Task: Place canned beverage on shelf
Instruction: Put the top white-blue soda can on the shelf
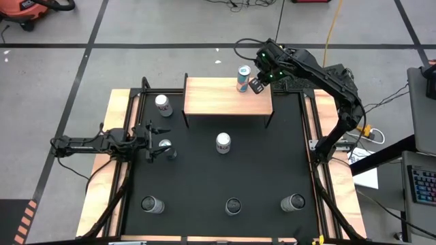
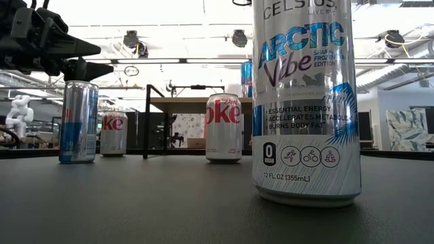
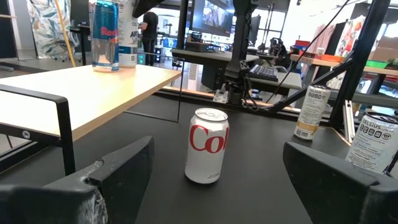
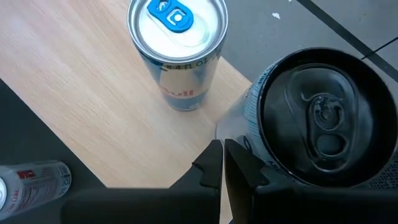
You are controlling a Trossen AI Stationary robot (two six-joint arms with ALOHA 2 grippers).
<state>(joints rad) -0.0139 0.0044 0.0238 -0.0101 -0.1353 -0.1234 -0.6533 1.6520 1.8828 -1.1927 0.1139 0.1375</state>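
Observation:
The shelf (image 1: 218,99), light wood on thin black legs, stands at the table's far side. A blue-and-silver can (image 4: 177,53) stands upright on its far right part. Beside it stands a dark-topped can (image 4: 320,118), right at the shelf's far right corner. My right gripper (image 4: 222,155) hovers above that corner, shut, slanting down, its fingers close to the dark-topped can's side. In the high view it (image 1: 256,84) hides that can. My left gripper (image 1: 155,141) waits open at the table's left, level, above a blue-and-silver can (image 2: 78,122). My right gripper's shut fingers (image 4: 245,171) stand close against the upper side of the dark-topped can (image 4: 255,134), slanting down from above. Whether they touch it I cannot tell. The can stands upright on the shelf.
A Coke can (image 1: 223,141) stands mid-table, another (image 1: 162,103) left of the shelf. Three cans (image 1: 153,204), (image 1: 233,205), (image 1: 293,202) line the near edge. The shelf's left half is bare wood.

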